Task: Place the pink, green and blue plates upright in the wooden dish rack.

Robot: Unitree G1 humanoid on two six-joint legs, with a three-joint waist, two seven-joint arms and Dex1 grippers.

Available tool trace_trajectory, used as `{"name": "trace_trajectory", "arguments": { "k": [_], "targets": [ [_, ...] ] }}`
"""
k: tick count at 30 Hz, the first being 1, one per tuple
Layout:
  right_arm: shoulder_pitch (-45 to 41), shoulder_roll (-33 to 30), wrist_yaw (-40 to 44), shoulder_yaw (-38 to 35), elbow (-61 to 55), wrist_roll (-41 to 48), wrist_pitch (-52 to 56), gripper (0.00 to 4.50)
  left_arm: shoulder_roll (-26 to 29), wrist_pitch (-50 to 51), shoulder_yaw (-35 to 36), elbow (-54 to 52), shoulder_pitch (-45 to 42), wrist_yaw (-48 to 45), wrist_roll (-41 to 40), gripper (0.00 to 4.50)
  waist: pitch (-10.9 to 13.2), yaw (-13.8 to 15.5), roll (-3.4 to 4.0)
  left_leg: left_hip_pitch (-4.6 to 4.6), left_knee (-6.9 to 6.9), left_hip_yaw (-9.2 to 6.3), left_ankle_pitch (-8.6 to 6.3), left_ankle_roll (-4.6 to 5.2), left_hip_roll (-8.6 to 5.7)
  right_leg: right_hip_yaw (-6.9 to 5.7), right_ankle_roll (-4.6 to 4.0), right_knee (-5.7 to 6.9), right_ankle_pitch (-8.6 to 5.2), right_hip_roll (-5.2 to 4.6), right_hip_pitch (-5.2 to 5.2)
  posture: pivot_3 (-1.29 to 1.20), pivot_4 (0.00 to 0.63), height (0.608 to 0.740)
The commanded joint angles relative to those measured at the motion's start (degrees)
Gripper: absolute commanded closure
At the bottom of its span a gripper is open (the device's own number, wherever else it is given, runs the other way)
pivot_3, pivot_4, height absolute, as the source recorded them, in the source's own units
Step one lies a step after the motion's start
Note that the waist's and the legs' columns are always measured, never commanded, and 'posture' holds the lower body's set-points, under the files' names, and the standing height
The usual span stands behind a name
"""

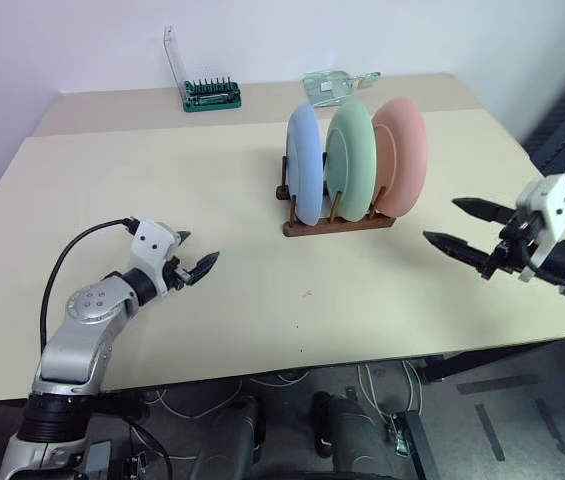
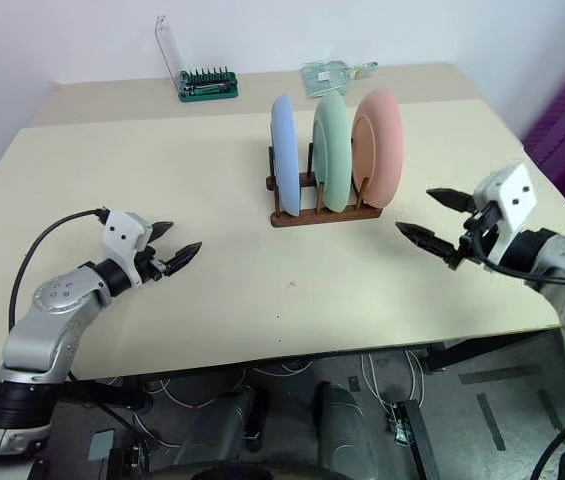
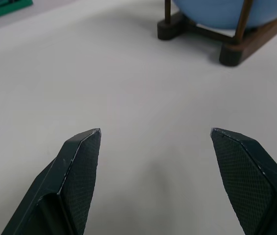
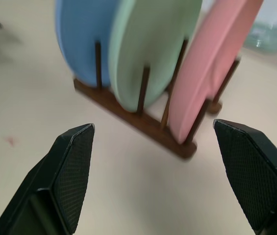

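The wooden dish rack [image 1: 337, 222] stands on the table beyond its middle. Three plates stand upright between its pegs: the blue plate [image 1: 304, 164] on the left, the green plate [image 1: 349, 158] in the middle, the pink plate [image 1: 400, 155] on the right. My left gripper [image 1: 194, 257] hovers open over the table's near left, pointing towards the rack, with nothing between its fingers. My right gripper [image 1: 456, 224] is open and empty at the right, a short way from the pink plate. The right wrist view looks at all three plates and the rack [image 4: 143, 121].
A green-based holder of small tools [image 1: 211, 95] with a clear lid stands at the table's far edge. A clear plastic item [image 1: 334, 84] lies behind the rack. The table's right edge [image 1: 562, 215] passes under my right hand.
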Motion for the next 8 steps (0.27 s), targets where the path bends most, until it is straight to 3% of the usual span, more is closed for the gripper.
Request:
{"name": "trace_trajectory", "arguments": {
  "k": [1, 8],
  "targets": [
    [-1.92, 2.79, -1.88, 2.25, 2.14, -3.60, -4.51, 0.55, -0.05, -0.93, 1.26, -2.76, 1.84, 0.44, 0.33, 0.82, 0.00, 0.00, 0.00, 0.00, 0.00, 0.01, 0.01, 0.02, 0.00, 0.01, 0.00, -0.01, 0.00, -0.01, 0.01, 0.00, 0.150, 0.731],
    [-4.91, 6.52, -1.68, 6.18, 10.38, -8.32, -10.52, 0.55, -1.76, 0.50, 1.39, -7.52, 6.46, 2.96, 0.48, 0.82, 0.01, 0.15, -0.02, -0.04, 0.03, 0.10, 0.06, 0.11, 0.00, 0.01, -0.09, -0.01, 0.07, -0.08, 0.00, 0.00, 0.150, 0.731]
  ]
}}
